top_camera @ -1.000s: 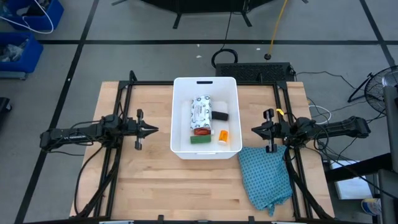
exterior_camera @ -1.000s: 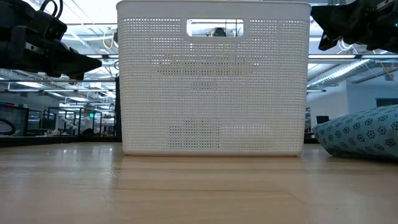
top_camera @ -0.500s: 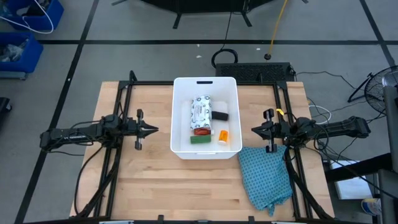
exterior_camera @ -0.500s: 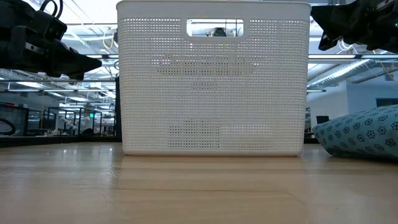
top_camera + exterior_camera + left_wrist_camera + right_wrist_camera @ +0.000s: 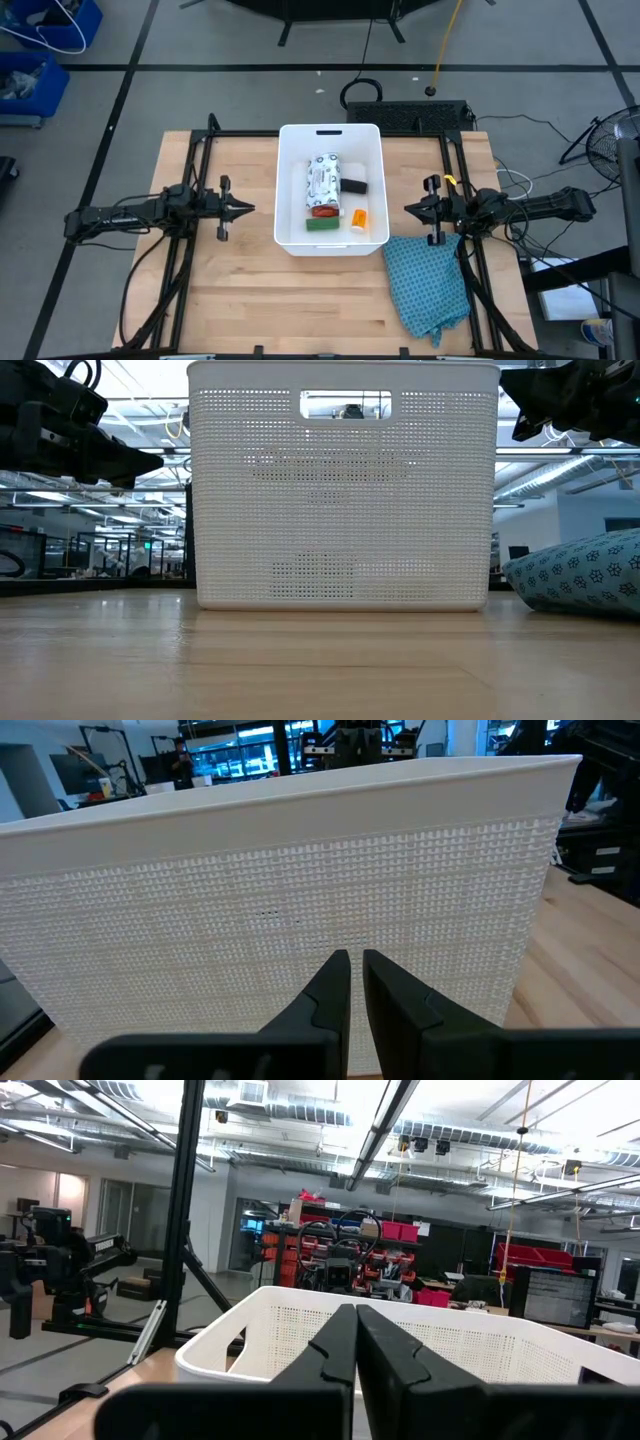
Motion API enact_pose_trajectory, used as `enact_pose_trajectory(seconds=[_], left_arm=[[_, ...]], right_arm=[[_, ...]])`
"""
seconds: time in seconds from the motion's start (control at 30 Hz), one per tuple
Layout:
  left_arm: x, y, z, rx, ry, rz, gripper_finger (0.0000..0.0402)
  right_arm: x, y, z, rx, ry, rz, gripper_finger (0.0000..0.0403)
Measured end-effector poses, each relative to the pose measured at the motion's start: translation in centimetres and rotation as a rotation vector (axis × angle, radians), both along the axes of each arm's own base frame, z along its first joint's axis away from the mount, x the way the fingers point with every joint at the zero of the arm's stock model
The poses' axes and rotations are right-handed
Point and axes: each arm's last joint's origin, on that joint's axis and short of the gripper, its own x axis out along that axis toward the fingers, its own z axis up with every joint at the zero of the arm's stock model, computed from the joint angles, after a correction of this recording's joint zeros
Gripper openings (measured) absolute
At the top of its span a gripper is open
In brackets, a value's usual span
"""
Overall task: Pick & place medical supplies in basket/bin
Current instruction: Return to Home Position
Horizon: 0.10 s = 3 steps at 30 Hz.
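Observation:
The white bin (image 5: pixel 286 232) stands at the table's middle; its wall fills the low view (image 5: pixel 343 500) and the left wrist view (image 5: pixel 300 910). Inside lie the white patterned packet (image 5: pixel 323 180), the black block (image 5: pixel 353 186), the red bottle (image 5: pixel 322 211), the green flat bar (image 5: pixel 321 224) and the orange vial (image 5: pixel 358 219). The white little bottle is out of view. My left gripper (image 5: pixel 248 209) hovers left of the bin, shut and empty (image 5: pixel 356 965). My right gripper (image 5: pixel 408 210) hovers right of the bin, shut and empty (image 5: pixel 356 1320).
The teal paw-print cloth (image 5: pixel 428 283) lies bunched at the table's right near corner, below my right arm, and shows in the low view (image 5: pixel 580 572). Bare wood lies left of the bin and along the near edge. Black frame rails run down both sides.

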Motion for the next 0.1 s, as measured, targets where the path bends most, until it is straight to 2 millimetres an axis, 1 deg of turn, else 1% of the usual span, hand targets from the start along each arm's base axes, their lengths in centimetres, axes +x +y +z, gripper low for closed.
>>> enact_pose_trajectory(seconds=[0.1], left_arm=[[0.0,0.0,0.0,0.0,0.0,0.0,0.0037]], right_arm=[[0.0,0.0,0.0,0.0,0.0,0.0,0.0]])
